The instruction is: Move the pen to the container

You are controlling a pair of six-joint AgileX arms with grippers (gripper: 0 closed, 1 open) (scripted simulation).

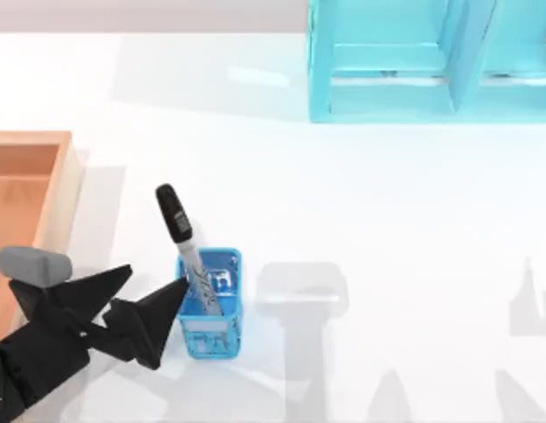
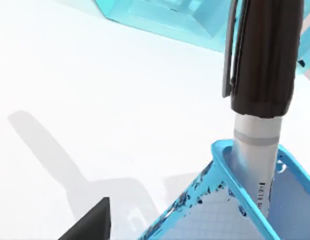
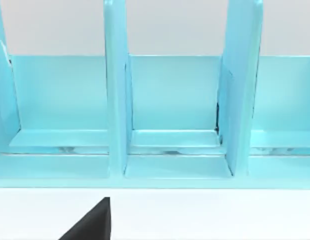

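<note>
White tabletop held the blue cup (image 1: pixel 209 304) with the pen (image 1: pixel 187 248) leaning inside; my left gripper (image 1: pixel 143 301) stood unclenched beside it. I judged squaring onto the barrel before closing best.

Left arm comes in from the bottom-left corner of the top view, lying low and angled toward the middle. Its gripper (image 1: pixel 154 293) has both black fingers spread apart, tips pointing right. A finger (image 2: pixel 90 225) shows dark in the left wrist view.
</note>
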